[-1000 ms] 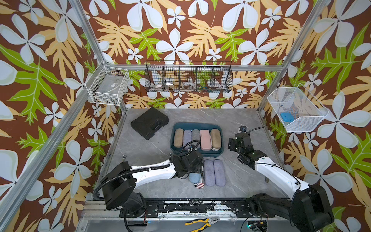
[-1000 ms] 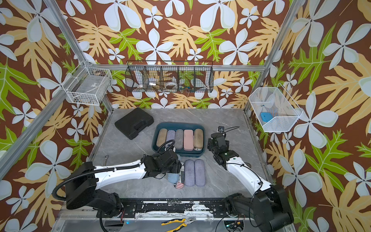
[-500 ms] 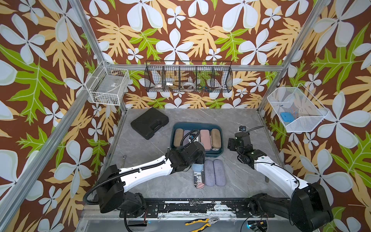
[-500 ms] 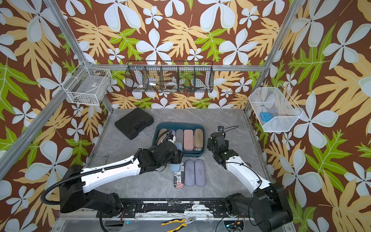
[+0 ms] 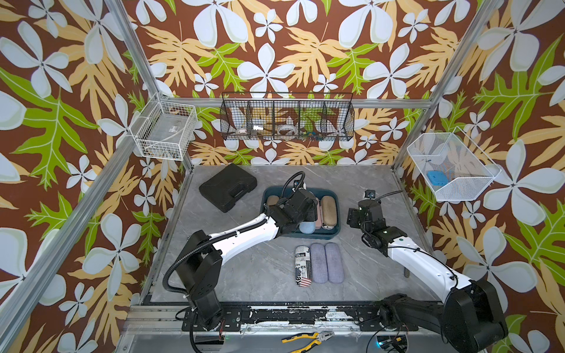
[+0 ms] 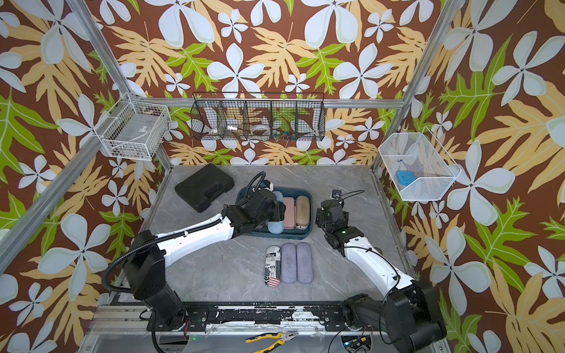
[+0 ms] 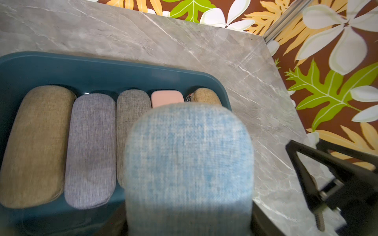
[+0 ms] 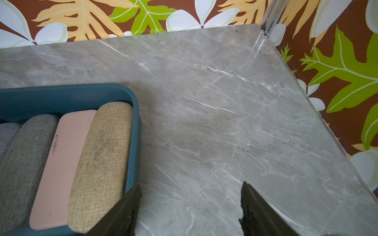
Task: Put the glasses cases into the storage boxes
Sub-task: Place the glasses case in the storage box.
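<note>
Grey marble table (image 5: 244,275), flowered walls all round. I see my left claw (image 5: 302,214) pinching the light blue case (image 5: 307,227) over the teal tub (image 5: 324,236), above the row of cases (image 7: 90,149) inside (tan, lavender, grey, pink, tan). My right claw (image 8: 191,185) hangs spread and empty beside the tub. The newspaper-print case (image 5: 302,266) and two lavender cases (image 5: 319,262) lie on the table.
</note>
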Tool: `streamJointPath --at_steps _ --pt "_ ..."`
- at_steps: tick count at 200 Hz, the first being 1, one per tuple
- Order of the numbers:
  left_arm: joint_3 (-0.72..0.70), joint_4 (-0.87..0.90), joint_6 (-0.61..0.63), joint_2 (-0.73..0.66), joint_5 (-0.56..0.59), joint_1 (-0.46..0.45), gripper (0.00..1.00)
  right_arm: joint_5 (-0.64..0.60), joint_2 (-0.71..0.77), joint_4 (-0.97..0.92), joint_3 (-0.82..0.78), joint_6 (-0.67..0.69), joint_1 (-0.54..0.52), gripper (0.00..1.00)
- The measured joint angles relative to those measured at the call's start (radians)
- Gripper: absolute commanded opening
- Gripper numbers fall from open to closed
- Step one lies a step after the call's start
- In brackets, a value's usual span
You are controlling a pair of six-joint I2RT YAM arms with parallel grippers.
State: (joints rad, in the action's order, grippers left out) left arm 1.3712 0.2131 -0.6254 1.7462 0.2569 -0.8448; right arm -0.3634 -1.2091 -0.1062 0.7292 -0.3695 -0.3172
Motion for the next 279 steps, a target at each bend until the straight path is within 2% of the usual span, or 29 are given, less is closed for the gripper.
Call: streamJointPath --at_steps 55,122,279 --pt "0.152 0.001 0.024 0.171 -0.031 0.032 0.66 0.0 -0.011 -0.004 0.003 0.0 0.0 0.76" --pt "0.238 0.008 0.024 0.304 -0.055 0.046 0.66 -0.003 -0.026 -0.007 0.014 0.0 0.0 0.76" --pt "0.305 0.023 -0.032 0.436 -0.074 0.055 0.69 -0.003 -0.034 -0.019 0.027 0.0 0.0 0.76"
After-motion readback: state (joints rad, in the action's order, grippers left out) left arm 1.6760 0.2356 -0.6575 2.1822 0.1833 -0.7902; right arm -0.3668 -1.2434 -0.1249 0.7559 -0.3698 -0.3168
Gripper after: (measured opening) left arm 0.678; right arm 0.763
